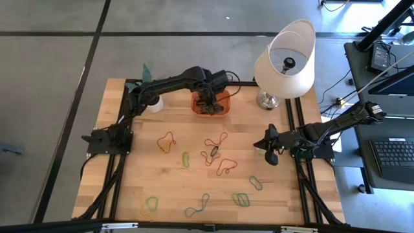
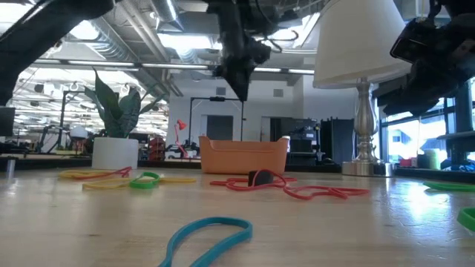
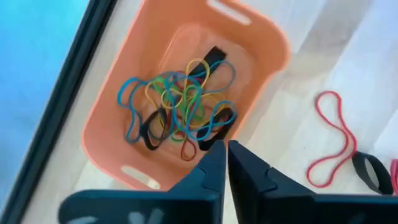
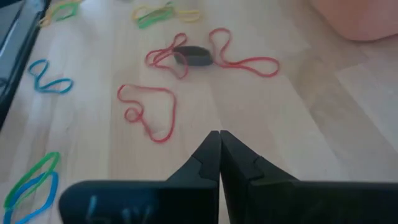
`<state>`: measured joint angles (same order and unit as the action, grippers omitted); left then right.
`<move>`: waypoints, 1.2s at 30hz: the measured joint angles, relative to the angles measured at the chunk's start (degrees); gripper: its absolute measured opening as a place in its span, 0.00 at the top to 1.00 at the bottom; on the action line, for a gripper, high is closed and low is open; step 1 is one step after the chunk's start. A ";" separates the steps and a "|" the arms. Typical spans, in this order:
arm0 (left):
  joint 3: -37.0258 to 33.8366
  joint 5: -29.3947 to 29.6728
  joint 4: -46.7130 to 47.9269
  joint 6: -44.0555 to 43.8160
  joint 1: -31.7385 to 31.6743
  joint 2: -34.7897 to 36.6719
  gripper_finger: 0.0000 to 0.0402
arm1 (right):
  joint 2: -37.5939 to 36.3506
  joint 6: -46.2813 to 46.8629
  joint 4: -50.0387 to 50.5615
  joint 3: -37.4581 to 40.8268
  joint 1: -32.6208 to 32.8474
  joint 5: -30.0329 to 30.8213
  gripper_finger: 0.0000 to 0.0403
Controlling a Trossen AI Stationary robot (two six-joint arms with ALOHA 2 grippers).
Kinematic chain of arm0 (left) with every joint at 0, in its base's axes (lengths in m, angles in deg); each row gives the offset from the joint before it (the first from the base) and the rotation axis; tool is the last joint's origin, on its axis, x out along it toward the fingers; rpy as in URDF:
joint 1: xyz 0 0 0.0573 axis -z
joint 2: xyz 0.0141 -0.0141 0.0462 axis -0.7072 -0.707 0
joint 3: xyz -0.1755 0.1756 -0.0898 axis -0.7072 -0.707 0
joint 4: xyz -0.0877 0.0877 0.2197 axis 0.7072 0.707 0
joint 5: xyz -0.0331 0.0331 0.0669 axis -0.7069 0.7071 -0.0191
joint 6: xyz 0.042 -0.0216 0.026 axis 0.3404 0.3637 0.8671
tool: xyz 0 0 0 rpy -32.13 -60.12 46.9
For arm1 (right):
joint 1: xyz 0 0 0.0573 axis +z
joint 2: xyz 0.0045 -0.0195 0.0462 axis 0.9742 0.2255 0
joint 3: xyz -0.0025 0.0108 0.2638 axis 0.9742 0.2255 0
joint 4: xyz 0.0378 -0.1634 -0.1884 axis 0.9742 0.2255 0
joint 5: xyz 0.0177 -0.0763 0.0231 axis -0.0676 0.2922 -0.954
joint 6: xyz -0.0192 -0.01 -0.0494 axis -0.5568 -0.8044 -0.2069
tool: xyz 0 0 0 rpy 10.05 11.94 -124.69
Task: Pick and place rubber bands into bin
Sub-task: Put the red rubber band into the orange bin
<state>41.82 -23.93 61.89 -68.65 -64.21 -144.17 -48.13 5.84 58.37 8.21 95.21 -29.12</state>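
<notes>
**Occlusions and unreadable detail**

In the high view the left claw (image 1: 208,103) covers most of the bin (image 1: 222,98); we cannot count or colour-sort what lies inside from there. In the left wrist view the rubber bands (image 3: 177,106) in the bin form one tangle, so we cannot separate single loops. A red band (image 3: 372,173) at the right runs off the picture's edge. In the low view the bin's wall hides its contents, the lampshade (image 2: 355,41) is cut by the top edge, and the near blue band (image 2: 204,236) is blurred. In the right wrist view the green and blue bands (image 4: 30,183) are cropped.
</notes>
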 joint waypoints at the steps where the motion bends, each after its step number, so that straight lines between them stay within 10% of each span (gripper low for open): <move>1: -0.71 0.03 -0.48 1.02 0.53 0.83 0.98 | 0.02 1.38 0.11 0.00 0.00 0.97 0.98; 7: -13.16 0.38 -9.73 5.65 4.28 11.19 1.00 | 1.52 8.58 -5.79 -0.02 0.00 5.82 0.99; 16: -51.89 -3.51 -31.02 -1.38 9.11 38.62 1.00 | 15.15 8.45 -4.93 -12.79 0.00 9.34 1.00; 36: -91.60 4.95 -36.25 -22.70 26.55 91.97 1.00 | 68.45 2.32 38.52 -63.17 -0.35 -8.14 0.84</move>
<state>-49.77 -18.99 25.63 -91.35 -37.66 -52.19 20.32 8.16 96.89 -54.97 94.86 -37.26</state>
